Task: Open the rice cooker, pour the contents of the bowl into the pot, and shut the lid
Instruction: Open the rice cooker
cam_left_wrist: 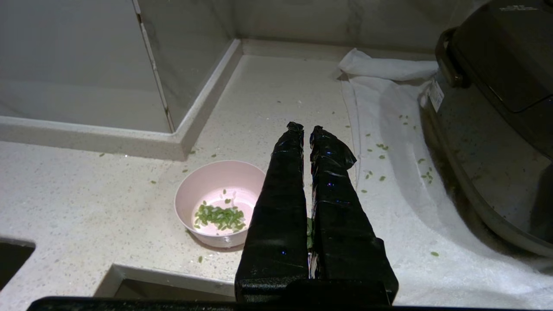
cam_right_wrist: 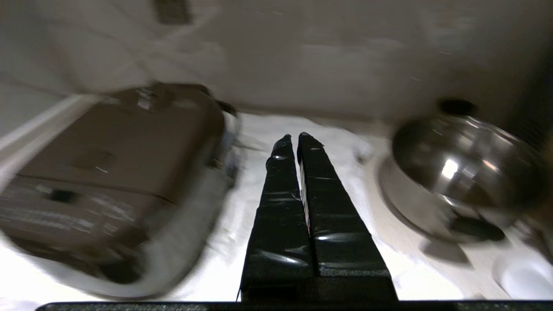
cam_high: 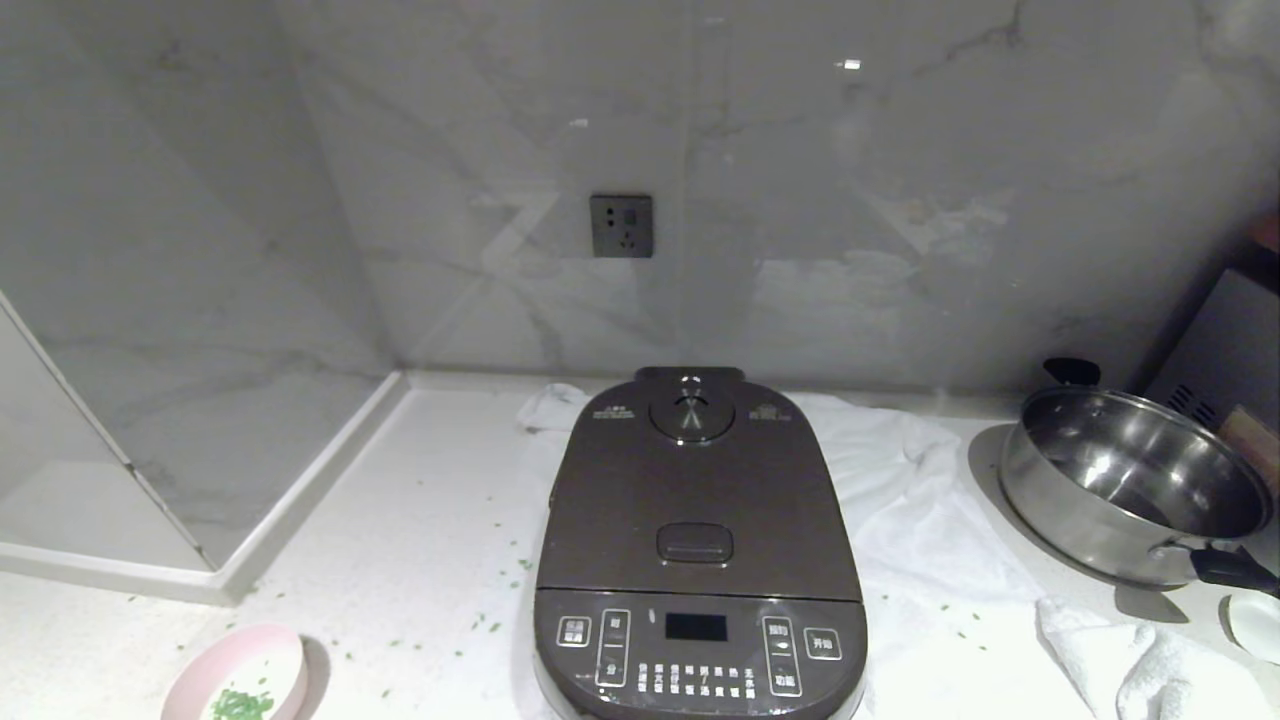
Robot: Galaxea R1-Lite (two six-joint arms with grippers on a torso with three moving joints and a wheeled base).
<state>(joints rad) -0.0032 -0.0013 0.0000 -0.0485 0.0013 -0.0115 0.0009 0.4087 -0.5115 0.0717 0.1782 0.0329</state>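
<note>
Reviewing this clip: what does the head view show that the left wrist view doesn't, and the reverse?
Head view only: the steel pan, the wall socket, the rice cooker's button panel and its shut lid from above. Left wrist view only: the left hand, shut and empty, hanging above the counter beside the bowl. Both share the bowl, its green bits, the cooker and the white cloth.

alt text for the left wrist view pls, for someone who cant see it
The shut left claw hangs above a pale speckled counter, next to a small pink bowl holding a little heap of chopped green bits. The dark rice cooker, lid closed, stands on a white cloth scattered with more green bits.
</note>
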